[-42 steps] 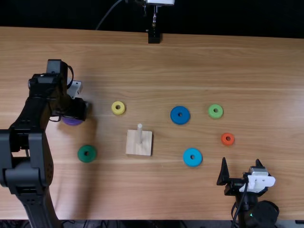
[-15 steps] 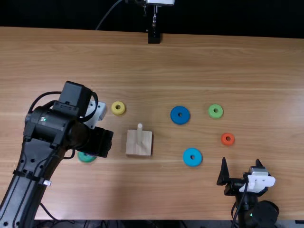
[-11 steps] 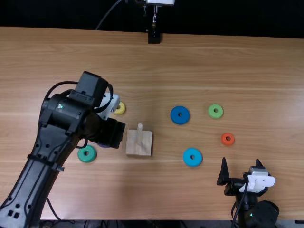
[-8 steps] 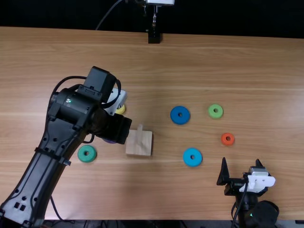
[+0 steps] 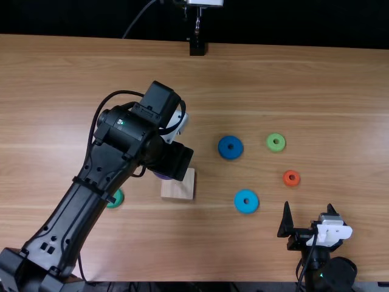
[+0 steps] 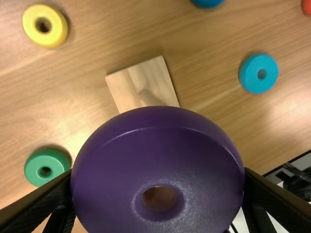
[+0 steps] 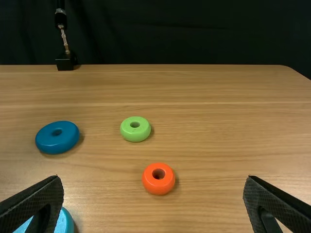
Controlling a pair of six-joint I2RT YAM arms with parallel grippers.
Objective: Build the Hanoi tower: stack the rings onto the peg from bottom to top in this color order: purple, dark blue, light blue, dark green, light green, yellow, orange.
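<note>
My left gripper (image 5: pixel 172 160) is over the peg base (image 5: pixel 177 190), hiding the peg, with the purple ring (image 5: pixel 161 176) showing beneath it. In the left wrist view the left gripper (image 6: pixel 158 180) is shut on the purple ring (image 6: pixel 158 133), held just off the wooden peg (image 6: pixel 149 99). Dark green ring (image 5: pixel 118 199) and yellow ring (image 6: pixel 54 34) lie beside the base. Across it are the dark blue ring (image 5: pixel 223 149), light blue ring (image 5: pixel 239 205), light green ring (image 5: pixel 270 145) and orange ring (image 5: pixel 287 180). My right gripper (image 5: pixel 308 210) stands open; the right gripper (image 7: pixel 153 187) holds nothing.
A black stand (image 5: pixel 197 46) with a thin metal stem is at the table's far edge. The left forearm crosses the left side of the table (image 5: pixel 279 79), partly covering the dark green ring.
The left gripper has swung from the far left, past the dark green ring, to the peg base, bringing the purple ring along. The right arm has stayed still, and the other rings lie where they were.
</note>
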